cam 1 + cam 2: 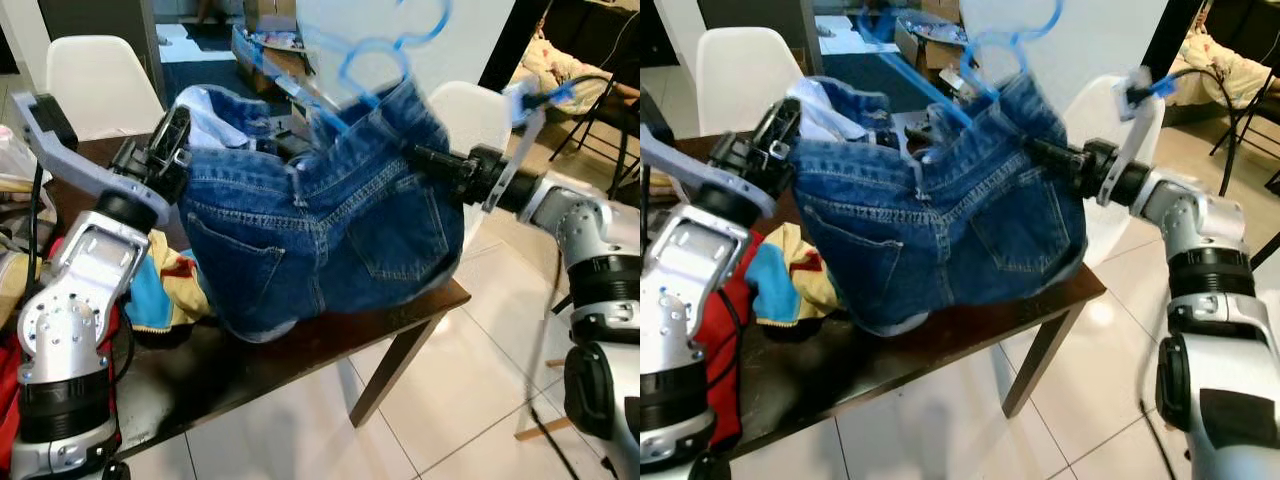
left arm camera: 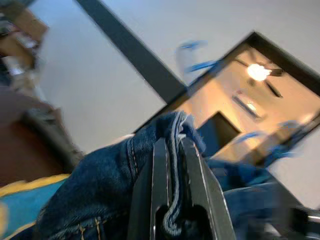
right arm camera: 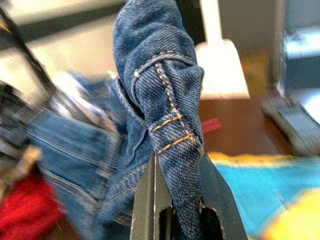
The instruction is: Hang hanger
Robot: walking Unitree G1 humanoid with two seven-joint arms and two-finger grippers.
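Note:
A pair of blue denim shorts point(image 1: 320, 230) hangs stretched between my two grippers above the dark table point(image 1: 400, 315). My left gripper point(image 1: 172, 135) is shut on the waistband at the left; the denim edge point(image 2: 175, 150) runs between its fingers. My right gripper point(image 1: 418, 157) is shut on the waistband at the right, with a bunched fold of denim point(image 3: 167, 100) pinched in it. A light blue plastic hanger point(image 1: 375, 60) sticks up out of the shorts, its hook blurred against the white wall.
Red, yellow and light blue clothes point(image 1: 160, 285) lie heaped on the table's left side. White chairs point(image 1: 100, 80) stand behind the table, another point(image 1: 470, 115) at the right. A tiled floor point(image 1: 470, 400) lies past the table's right edge.

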